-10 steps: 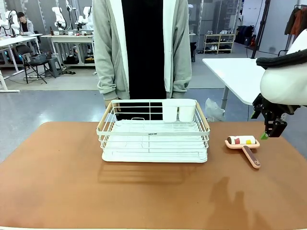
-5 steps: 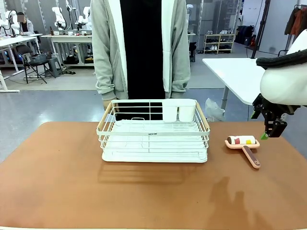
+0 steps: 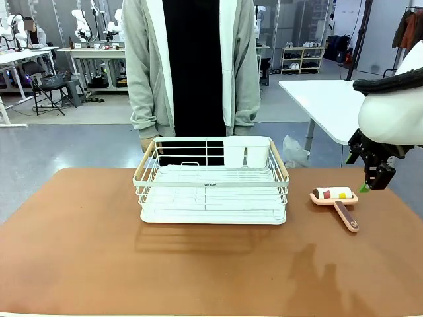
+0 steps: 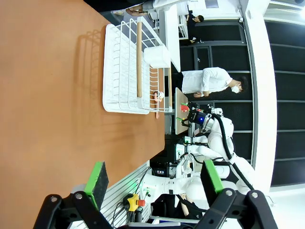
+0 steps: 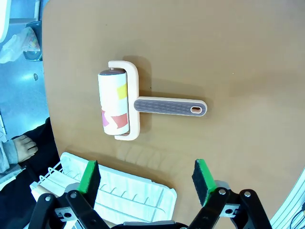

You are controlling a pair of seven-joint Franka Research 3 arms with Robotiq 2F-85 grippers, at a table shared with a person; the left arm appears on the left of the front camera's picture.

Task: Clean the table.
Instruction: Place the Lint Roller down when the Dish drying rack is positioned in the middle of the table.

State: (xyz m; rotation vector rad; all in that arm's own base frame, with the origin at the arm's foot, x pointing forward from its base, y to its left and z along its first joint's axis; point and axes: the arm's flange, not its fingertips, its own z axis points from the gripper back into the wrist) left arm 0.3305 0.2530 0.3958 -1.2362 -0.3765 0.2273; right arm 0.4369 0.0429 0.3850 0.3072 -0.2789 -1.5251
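Here, left to right, as seen from the front:
Table: the table (image 3: 79, 251), reddish-brown with rounded corners, was spread across the whole foreground; its far left side and near strip were left bare.
Rack: a white wire dish rack (image 3: 211, 181) with pale wooden side rails was set at the middle, toward the far edge; two white cups (image 3: 246, 152) were seated in its far right corner.
Writing: a small dark mark was carried on the rack's front rail, too small to be read.
Person: a person (image 3: 192, 66) in a grey cardigan over black was stood just behind the rack, one hand (image 3: 147, 142) near its far left corner.
Roller: a lint roller (image 3: 336, 201) with a peach frame and ribbed handle was laid flat right of the rack, apart from it, near the right edge.
Left gripper (image 4: 155, 183): the jaws were spread wide, nothing held, the table under them bare.
Right gripper (image 5: 145, 179): the jaws were spread wide and empty, held above the roller without contact.
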